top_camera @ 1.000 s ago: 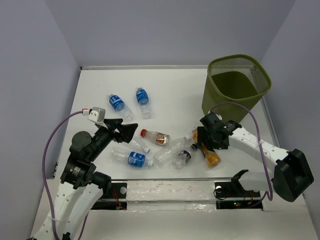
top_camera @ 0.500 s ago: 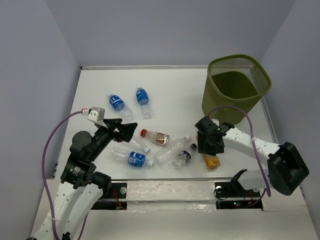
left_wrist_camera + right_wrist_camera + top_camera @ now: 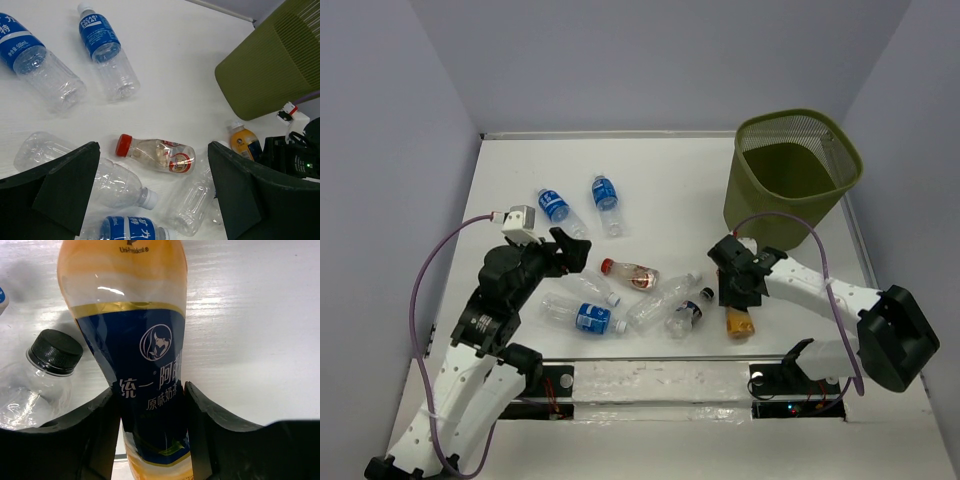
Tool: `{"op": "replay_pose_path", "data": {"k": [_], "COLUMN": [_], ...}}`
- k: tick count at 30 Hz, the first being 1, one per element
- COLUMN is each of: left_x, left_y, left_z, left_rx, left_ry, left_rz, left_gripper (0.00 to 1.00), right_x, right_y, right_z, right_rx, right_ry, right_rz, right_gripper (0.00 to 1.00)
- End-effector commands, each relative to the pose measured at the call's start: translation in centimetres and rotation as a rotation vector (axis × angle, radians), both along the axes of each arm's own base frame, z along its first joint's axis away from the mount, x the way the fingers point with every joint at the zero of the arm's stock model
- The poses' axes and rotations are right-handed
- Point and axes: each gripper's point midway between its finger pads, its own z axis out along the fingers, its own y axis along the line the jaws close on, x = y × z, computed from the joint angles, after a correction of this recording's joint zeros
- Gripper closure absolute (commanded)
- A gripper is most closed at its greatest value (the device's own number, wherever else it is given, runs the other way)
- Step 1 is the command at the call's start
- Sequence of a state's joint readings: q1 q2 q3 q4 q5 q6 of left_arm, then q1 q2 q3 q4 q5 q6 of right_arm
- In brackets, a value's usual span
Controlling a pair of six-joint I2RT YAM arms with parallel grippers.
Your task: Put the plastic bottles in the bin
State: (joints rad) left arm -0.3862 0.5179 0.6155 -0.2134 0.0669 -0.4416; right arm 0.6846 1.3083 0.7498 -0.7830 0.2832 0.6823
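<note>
An orange bottle (image 3: 739, 322) with a dark label (image 3: 150, 375) lies on the white table, in front of the olive-green mesh bin (image 3: 760, 205). My right gripper (image 3: 732, 292) (image 3: 150, 388) is shut on its labelled middle, a finger pressed against each side. Left of it lie a red-capped bottle (image 3: 630, 273) (image 3: 155, 152), clear bottles (image 3: 660, 300) and a black-capped one (image 3: 50, 360). Two blue-labelled bottles (image 3: 555, 208) (image 3: 606, 198) lie farther back, and another (image 3: 588, 318) lies at the front. My left gripper (image 3: 572, 257) (image 3: 152, 146) hangs open above the pile, holding nothing.
The bin (image 3: 270, 70) stands at the back right, close to the right wall. A purple cable (image 3: 790, 215) loops over my right arm beside the bin. The table's front edge (image 3: 650, 365) runs just in front of the bottles.
My right gripper has closed from wide open onto the orange bottle. My left arm has turned and reached a little farther toward the pile, still open.
</note>
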Motion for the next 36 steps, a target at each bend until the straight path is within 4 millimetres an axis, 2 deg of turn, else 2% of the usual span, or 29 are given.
{"op": "replay_pose_path", "data": {"k": [1, 3, 8, 11, 14, 17, 18, 21, 23, 24, 25, 27, 29, 30, 31, 32, 33, 34, 36], "left_x": [0.5, 0.6, 1.4, 1.9, 2.4, 3.1, 3.3, 4.3, 5.2, 5.5, 6.0, 6.8, 7.8, 8.7, 9.0, 9.8, 10.5, 11.1, 12.1], "left_y": [0.4, 0.7, 1.6, 1.5, 1.4, 1.7, 1.8, 2.3, 3.0, 3.2, 3.8, 4.2, 5.8, 6.7, 6.4, 7.2, 7.5, 8.1, 8.4], "left_z": [1.6, 1.4, 0.3, -0.9, -1.7, -2.0, -1.9, -1.7, -1.6, -1.5, -1.2, -1.7, -1.6, -1.7, -1.9, -1.8, -2.0, -2.1, -2.4], "left_rx": [-0.017, -0.015, 0.002, 0.006, -0.016, -0.052, -0.060, -0.089, -0.099, -0.102, -0.102, -0.095, -0.090, -0.091, -0.087, -0.102, -0.100, -0.109, -0.097], "left_ry": [-0.032, -0.021, 0.028, 0.079, 0.119, 0.135, 0.133, 0.131, 0.132, 0.129, 0.114, 0.122, 0.113, 0.120, 0.132, 0.135, 0.149, 0.153, 0.169], "left_rz": [0.036, 0.056, 0.131, 0.145, 0.169, 0.224, 0.240, 0.303, 0.370, 0.391, 0.431, 0.479, 0.576, 0.616, 0.611, 0.625, 0.634, 0.650, 0.664], "left_gripper": [0.01, 0.01, 0.01, 0.01, 0.01, 0.01, 0.01, 0.01, 0.01, 0.01, 0.01, 0.01, 0.01, 0.01, 0.01, 0.01, 0.01, 0.01, 0.01], "right_x": [0.4, 0.3, 0.1, -0.5, -1.1, -1.9, -2.3, -2.3, -1.7, -1.7, -1.1, -0.7, 0.6, 1.3, 1.8, 2.8, 3.5, 4.9, 6.5], "right_y": [0.0, 0.2, 1.4, 2.0, 1.6, 2.0, 2.7, 4.2, 6.9, 7.1, 9.0, 11.1, 13.3, 13.7, 13.9, 13.3, 13.2, 11.8, 9.8], "right_z": [1.2, 1.7, 4.1, 5.5, 6.6, 8.8, 10.4, 13.7, 17.6, 18.4, 20.8, 23.4, 27.5, 29.3, 30.8, 32.5, 35.2, 37.1, 39.8], "right_rx": [-0.025, -0.029, -0.012, -0.005, -0.021, -0.009, 0.016, 0.075, 0.189, 0.196, 0.281, 0.367, 0.444, 0.444, 0.456, 0.414, 0.413, 0.334, 0.266], "right_ry": [-0.065, -0.079, -0.149, -0.180, -0.203, -0.239, -0.262, -0.343, -0.436, -0.447, -0.511, -0.573, -0.696, -0.757, -0.790, -0.853, -0.914, -1.006, -1.092], "right_rz": [-0.007, -0.001, 0.036, 0.059, 0.056, 0.087, 0.122, 0.176, 0.240, 0.269, 0.332, 0.393, 0.441, 0.454, 0.431, 0.416, 0.393, 0.339, 0.261], "right_gripper": [0.66, 0.74, 0.77, 0.80, 0.81, 0.83, 0.83, 0.83, 0.83, 0.83, 0.83, 0.84, 0.84, 0.85, 0.85, 0.85, 0.88, 0.89, 0.91]}}
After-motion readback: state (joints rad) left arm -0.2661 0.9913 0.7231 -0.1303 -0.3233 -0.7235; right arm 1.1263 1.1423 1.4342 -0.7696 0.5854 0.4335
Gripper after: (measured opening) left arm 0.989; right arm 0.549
